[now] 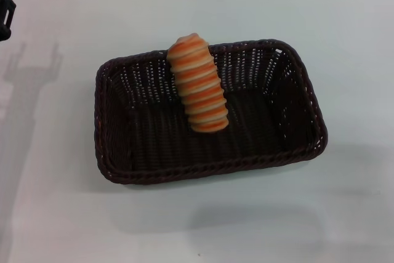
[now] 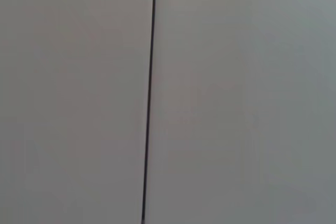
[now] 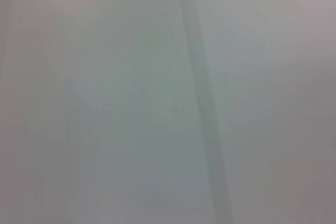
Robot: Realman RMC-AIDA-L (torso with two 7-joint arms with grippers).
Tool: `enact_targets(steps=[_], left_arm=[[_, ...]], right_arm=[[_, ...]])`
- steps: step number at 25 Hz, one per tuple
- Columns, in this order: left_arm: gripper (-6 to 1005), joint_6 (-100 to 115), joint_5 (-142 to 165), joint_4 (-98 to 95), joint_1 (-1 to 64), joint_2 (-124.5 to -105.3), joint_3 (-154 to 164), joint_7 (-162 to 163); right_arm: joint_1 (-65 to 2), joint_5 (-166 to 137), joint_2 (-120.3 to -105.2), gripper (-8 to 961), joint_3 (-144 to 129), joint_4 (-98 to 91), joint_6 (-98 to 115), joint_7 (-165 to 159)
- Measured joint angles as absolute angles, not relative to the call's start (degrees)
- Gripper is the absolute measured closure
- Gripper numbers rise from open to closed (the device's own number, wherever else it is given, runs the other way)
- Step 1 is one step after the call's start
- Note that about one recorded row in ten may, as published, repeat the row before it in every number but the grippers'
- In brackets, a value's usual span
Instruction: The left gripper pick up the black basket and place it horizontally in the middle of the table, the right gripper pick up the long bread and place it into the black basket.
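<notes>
**A:** ok so what's in the basket (image 1: pixel 154 152) right now?

**B:** Just the bread (image 1: pixel 199 84). The stripy orange and cream one. It's inside, lying on a slant: the near end is down on the woven floor about mid-basket, and the far end is propped up against the back wall, poking a bit above the rim there. Nothing else is in there with it.

**A:** and the basket itself?

**B:** Sitting flat on the table (image 1: pixel 345 214), long side running left to right, roughly in the middle of the head view. It's turned a touch, so the right end sits a little farther back than the left. Dark wicker, openwork sides, braided rim all the way round.

**A:** grippers?

**B:** The left gripper (image 1: pixel 5 10) is only a black bit at the far left edge of the head view, well apart from the basket, with its shadow falling on the table beside it. Its fingers are apart. The right one isn't visible at all.

**A:** wrist cams any help?

**B:** Nope. The left wrist view is a plain pale surface with a thin dark seam (image 2: pixel 149 98) running across it. The right wrist view is just a pale blur with a faint grey streak.
</notes>
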State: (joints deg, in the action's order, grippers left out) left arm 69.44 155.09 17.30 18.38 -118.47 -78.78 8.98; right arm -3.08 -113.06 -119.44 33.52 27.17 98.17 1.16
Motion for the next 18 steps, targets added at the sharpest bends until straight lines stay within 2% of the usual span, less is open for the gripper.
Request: enact_targets(steps=[2, 5, 18], left_arm=[[314, 69.43, 155.01, 16.77, 18.02, -118.47, -78.93, 8.97], [312, 69.43, 154.99, 16.52, 17.66, -118.47, -78.98, 8.97], [311, 70.11, 154.84, 15.51, 16.23, -118.58, -79.01, 4.88]], right_arm=[[-0.42, -109.62, -119.51, 159, 35.56, 26.5, 98.75, 1.12], [0.08, -106.72, -119.51, 159, 35.26, 25.25, 98.83, 0.81], [-0.3, -105.52, -119.66, 158, 35.27, 24.2, 98.29, -0.27]])
